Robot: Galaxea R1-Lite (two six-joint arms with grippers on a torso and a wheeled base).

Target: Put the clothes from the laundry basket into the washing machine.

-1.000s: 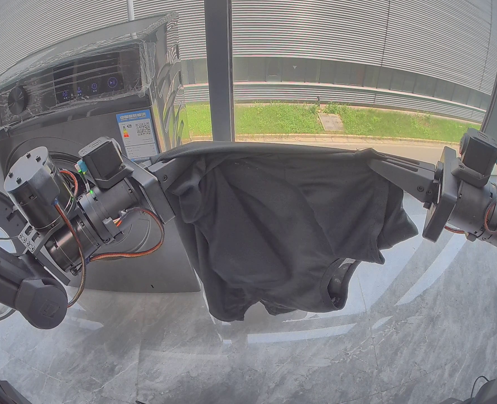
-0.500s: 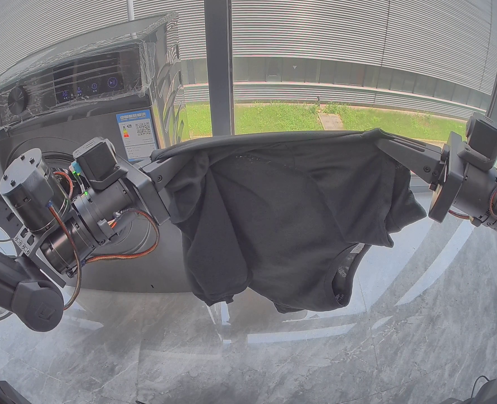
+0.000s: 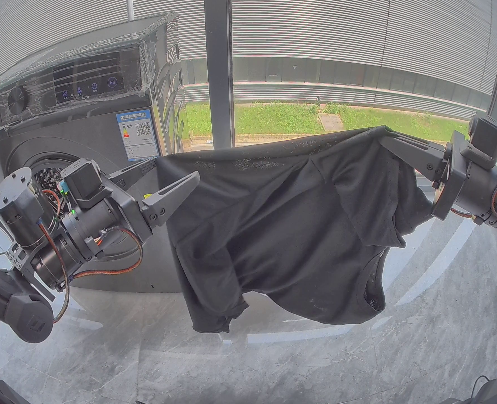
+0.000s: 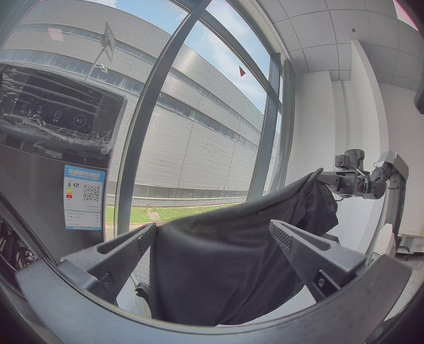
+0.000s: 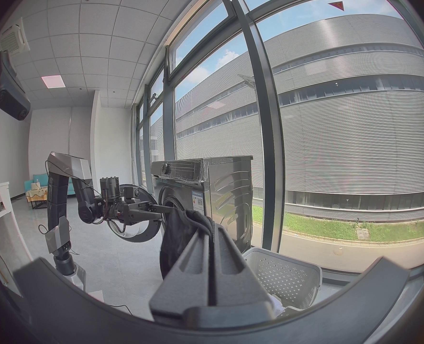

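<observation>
The shirt (image 3: 293,220) is held stretched above the floor (image 3: 315,360) beside the washer (image 3: 91,113), one end clamped by the right gripper (image 3: 397,141), the other between the jaws of the open left gripper (image 3: 172,170).

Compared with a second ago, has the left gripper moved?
Yes. The left gripper has dropped lower and leftward, away from the washing machine's label, and its jaws now stand open beside the black shirt.
</observation>
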